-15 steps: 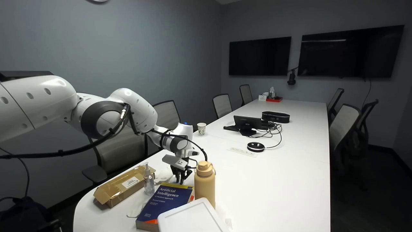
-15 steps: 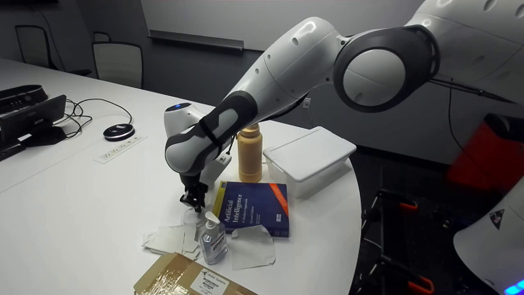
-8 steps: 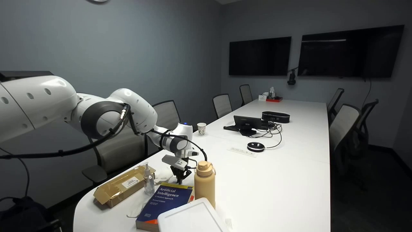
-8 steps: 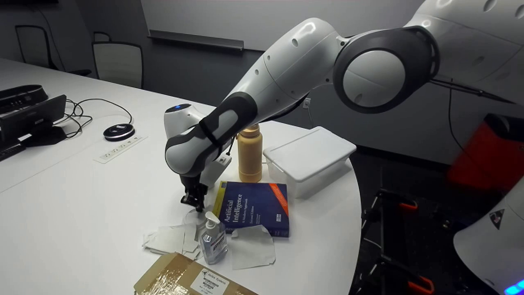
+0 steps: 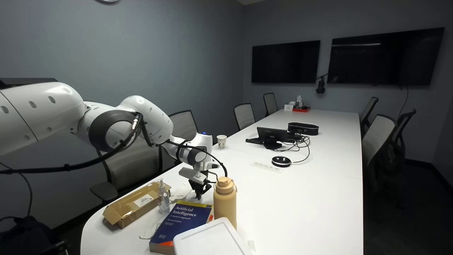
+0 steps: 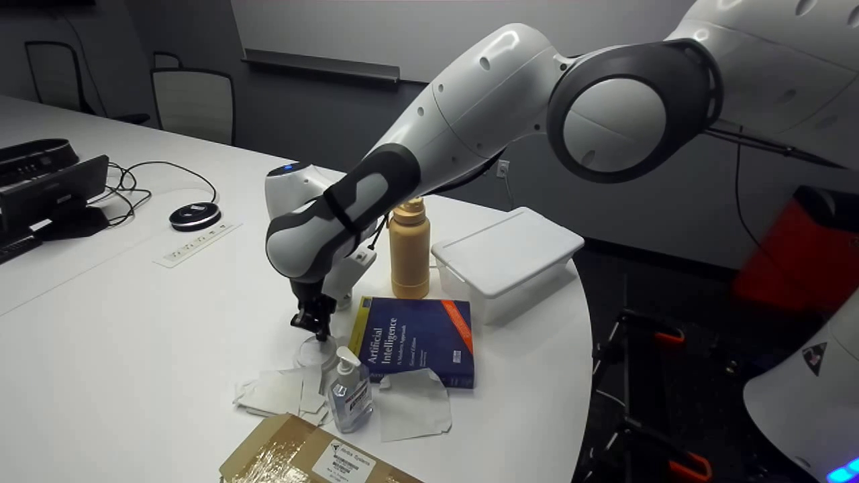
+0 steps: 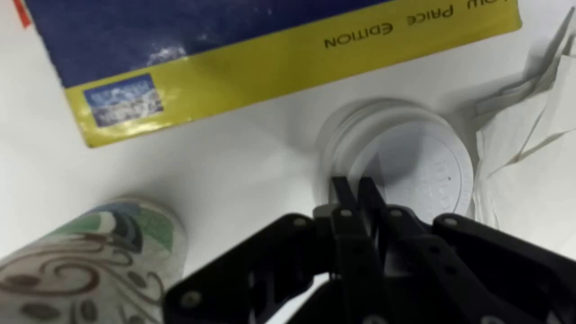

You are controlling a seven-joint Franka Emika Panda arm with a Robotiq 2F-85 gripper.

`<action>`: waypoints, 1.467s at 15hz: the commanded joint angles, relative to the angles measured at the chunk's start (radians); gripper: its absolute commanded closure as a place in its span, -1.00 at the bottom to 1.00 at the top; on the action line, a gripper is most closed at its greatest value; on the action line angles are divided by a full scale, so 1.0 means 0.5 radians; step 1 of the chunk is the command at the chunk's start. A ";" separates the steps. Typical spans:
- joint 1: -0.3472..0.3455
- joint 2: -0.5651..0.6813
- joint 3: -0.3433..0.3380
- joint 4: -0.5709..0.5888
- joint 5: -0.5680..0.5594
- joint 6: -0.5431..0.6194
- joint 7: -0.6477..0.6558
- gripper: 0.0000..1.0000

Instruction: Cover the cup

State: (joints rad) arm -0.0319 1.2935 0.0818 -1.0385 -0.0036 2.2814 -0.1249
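A round white plastic lid [image 7: 423, 171] lies low beside the book; it also shows in an exterior view [image 6: 315, 350]. My gripper [image 7: 353, 182] points down with its fingers close together, one on each side of the lid's near rim. It also shows in both exterior views [image 5: 199, 197] [image 6: 325, 337]. I cannot tell whether the lid is off the table. A patterned paper cup [image 7: 112, 265] stands near the gripper, partly cut off by the frame. A tall tan tumbler [image 5: 225, 205] stands upright with its rounded cap on; it also shows in an exterior view [image 6: 410, 251].
A thick blue book [image 6: 413, 342] lies beside the lid. A hand-sanitizer bottle [image 6: 351, 396], paper napkins [image 6: 275, 391] and a cardboard box [image 6: 295, 446] are close by. A lidded plastic box [image 6: 508, 248] stands past the tumbler. Another paper cup [image 5: 221, 141] stands farther along the table.
My fingers were apart a second ago and have come together on the lid's rim. The gripper has since risen slightly and shifted a little away from the book.
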 commanded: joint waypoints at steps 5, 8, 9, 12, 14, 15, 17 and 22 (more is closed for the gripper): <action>0.058 -0.179 -0.023 0.163 0.015 -0.424 0.054 0.96; 0.063 -0.229 -0.021 0.257 0.020 -0.572 0.046 0.96; 0.047 -0.256 -0.008 0.262 -0.001 -0.584 0.065 0.96; 0.011 -0.304 -0.025 0.270 0.012 -0.572 0.114 0.96; -0.032 -0.346 -0.033 0.222 0.020 -0.531 0.156 0.96; -0.057 -0.360 -0.035 0.202 0.025 -0.519 0.175 0.96; -0.118 -0.380 -0.040 0.159 0.033 -0.487 0.224 0.96; -0.257 -0.404 -0.035 0.060 0.045 -0.431 0.310 0.96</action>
State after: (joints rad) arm -0.1380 1.1482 0.0668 -0.9151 -0.0018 2.0341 -0.0065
